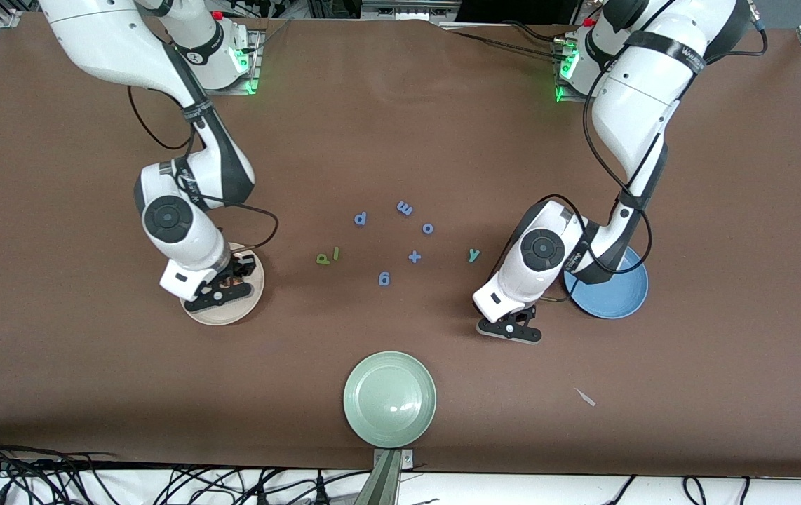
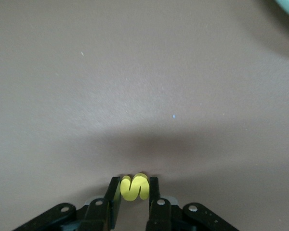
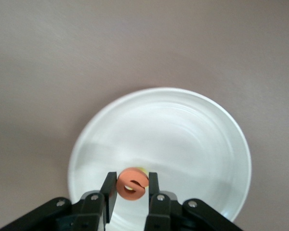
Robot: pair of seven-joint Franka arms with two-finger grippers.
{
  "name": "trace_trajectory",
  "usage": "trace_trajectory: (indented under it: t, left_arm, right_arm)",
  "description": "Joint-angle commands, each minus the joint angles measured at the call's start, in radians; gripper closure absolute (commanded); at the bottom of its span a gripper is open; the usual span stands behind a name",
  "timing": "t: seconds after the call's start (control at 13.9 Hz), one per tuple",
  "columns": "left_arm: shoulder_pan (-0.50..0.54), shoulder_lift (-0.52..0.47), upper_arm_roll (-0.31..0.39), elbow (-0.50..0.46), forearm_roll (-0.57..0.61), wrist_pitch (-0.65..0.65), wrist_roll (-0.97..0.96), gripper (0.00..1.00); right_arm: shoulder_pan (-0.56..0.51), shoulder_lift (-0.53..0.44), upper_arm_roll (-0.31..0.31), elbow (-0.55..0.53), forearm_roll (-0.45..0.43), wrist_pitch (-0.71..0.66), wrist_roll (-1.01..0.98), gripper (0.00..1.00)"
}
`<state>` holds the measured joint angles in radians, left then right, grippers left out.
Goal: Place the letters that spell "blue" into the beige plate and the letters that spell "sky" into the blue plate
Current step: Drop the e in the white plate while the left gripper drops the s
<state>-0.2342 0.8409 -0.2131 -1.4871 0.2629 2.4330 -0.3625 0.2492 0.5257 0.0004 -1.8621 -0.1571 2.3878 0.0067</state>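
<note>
The front view looks steeply down from high across the brown table (image 1: 400, 140), facing the two arm bases at the top edge. Each wrist view looks closely past its own fingers: the left at bare tabletop, the right at the beige plate (image 3: 183, 120), seen centre-left in the front view.

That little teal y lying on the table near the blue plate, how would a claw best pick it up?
Probably from straight above, pinching across the stem of the teal y. It lies flat on the brown table with open space all round it and is thin, so there is little to hold from the side. The blue plate lies close by, toward the left arm's end.
</note>
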Motion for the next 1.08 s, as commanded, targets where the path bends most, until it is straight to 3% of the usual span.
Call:
trace_trajectory:
  t: [0.0, 0.07, 0.14, 0.22, 0.36, 0.43, 0.65, 0.72, 0.87, 1.01]
  left_arm:
    - [0.045, -0.104, -0.002, -0.019, 0.025, -0.173, 0.086, 0.94]
    - [0.065, -0.135, -0.003, -0.019, 0.025, -0.257, 0.140, 0.94]
    - [0.082, -0.155, -0.002, -0.019, 0.022, -0.347, 0.183, 0.93]
    - [0.104, -0.164, -0.003, -0.019, 0.015, -0.427, 0.197, 0.93]
    - [0.119, -0.175, -0.005, -0.053, 0.015, -0.565, 0.200, 0.92]
    - [0.145, -0.183, -0.005, -0.085, 0.015, -0.600, 0.198, 0.93]
    - [0.215, -0.175, -0.003, -0.130, 0.027, -0.600, 0.200, 0.92]
    - [0.234, -0.165, -0.005, -0.131, 0.025, -0.595, 0.200, 0.80]
    - [0.233, -0.163, -0.005, -0.130, 0.013, -0.597, 0.183, 0.00]
    - [0.225, -0.175, -0.008, -0.118, 0.010, -0.603, 0.181, 0.00]
  right_arm:
    - [-0.005, -0.032, 0.001, -0.101, -0.004, 0.085, -0.020, 0.69]
    - [-0.007, -0.032, -0.002, -0.104, -0.004, 0.090, -0.020, 0.61]
    - [-0.007, -0.033, 0.000, -0.104, 0.001, 0.088, -0.008, 0.44]
    - [-0.007, -0.038, 0.001, -0.101, 0.005, 0.080, 0.007, 0.38]
    - [-0.005, -0.038, 0.016, -0.080, 0.007, 0.068, 0.064, 0.37]
    - [-0.005, -0.036, 0.056, -0.063, 0.013, 0.048, 0.108, 0.37]
    - [0.005, -0.020, 0.127, -0.009, 0.016, -0.007, 0.275, 0.37]
    - [0.021, -0.007, 0.139, 0.003, 0.016, -0.007, 0.333, 0.37]
    - [0.064, 0.026, 0.162, 0.017, 0.013, 0.001, 0.464, 0.37]
    - [0.106, 0.068, 0.162, 0.043, 0.008, 0.013, 0.556, 0.37]
